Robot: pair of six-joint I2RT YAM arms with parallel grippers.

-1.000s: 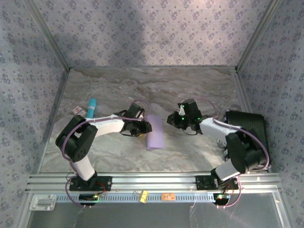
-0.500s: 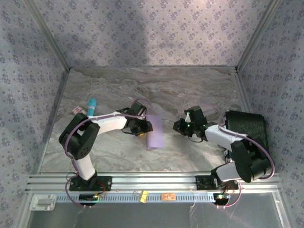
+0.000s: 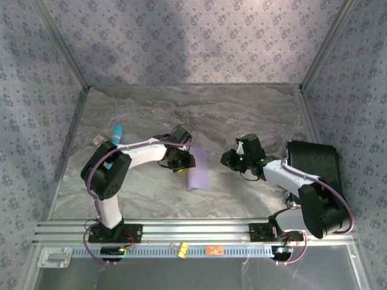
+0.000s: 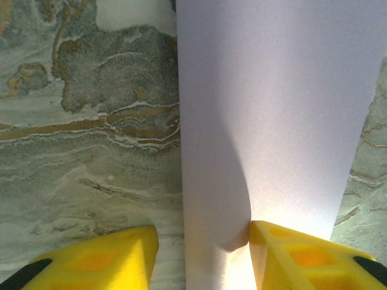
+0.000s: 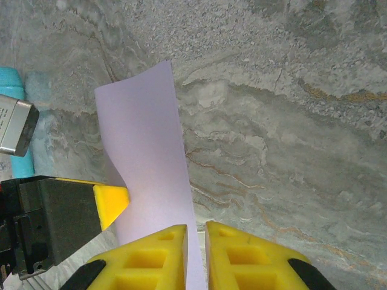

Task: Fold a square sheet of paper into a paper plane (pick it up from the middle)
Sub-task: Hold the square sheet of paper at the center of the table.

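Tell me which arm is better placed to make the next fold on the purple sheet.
Left, probably. The left hand has its jaws open with the purple sheet running between them, one finger against it. The right hand, jaws slightly open, sits apart from the sheet and would have to reach in first.

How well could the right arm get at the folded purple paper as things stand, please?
Probably yes: bare table lies between the right gripper and the paper; the left gripper sits at its opposite edge.
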